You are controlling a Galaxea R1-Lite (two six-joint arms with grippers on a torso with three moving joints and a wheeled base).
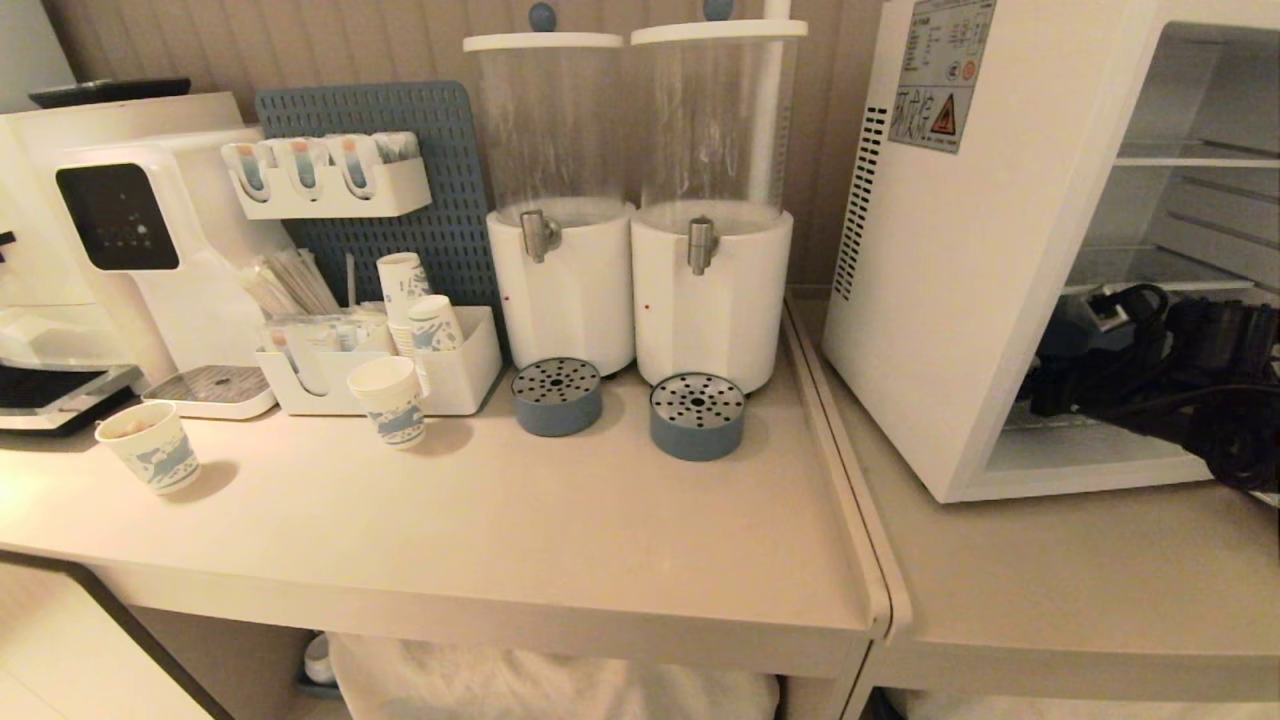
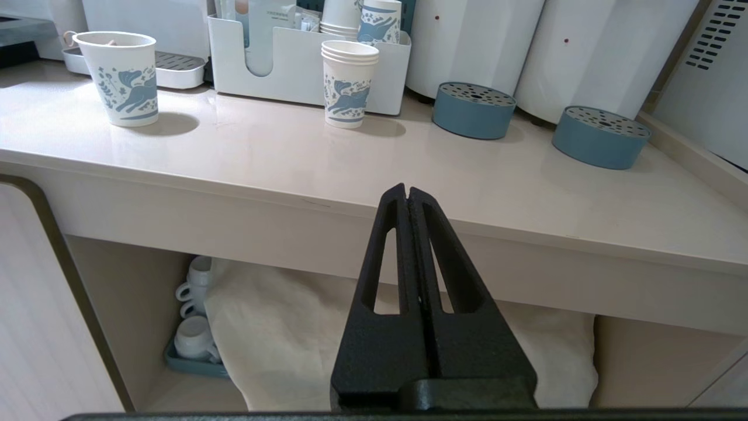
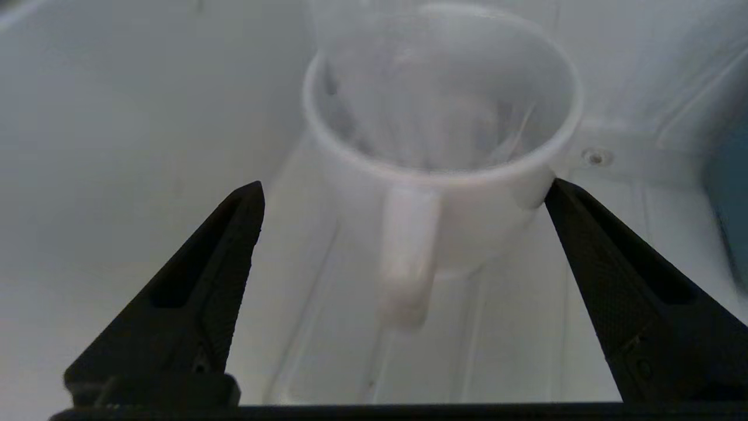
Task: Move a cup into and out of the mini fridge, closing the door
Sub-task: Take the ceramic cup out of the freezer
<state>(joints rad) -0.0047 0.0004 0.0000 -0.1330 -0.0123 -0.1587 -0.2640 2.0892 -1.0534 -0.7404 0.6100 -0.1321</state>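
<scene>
Right pincer (image 3: 403,193) gaping wide inside the mini fridge (image 1: 940,300), black tapered fingers (image 3: 204,286) flanking the cup (image 3: 444,175), gripping nothing, glossy round white ceramic standing upright, loop handle facing the wrist camera

head view overlooks counter (image 1: 480,520), wrists close — low

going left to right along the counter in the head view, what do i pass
water machine → paper cup → second paper cup → left dispenser → right dispenser → mini fridge, standing open → right arm reaching into it, its right pincer open around the cup
</scene>
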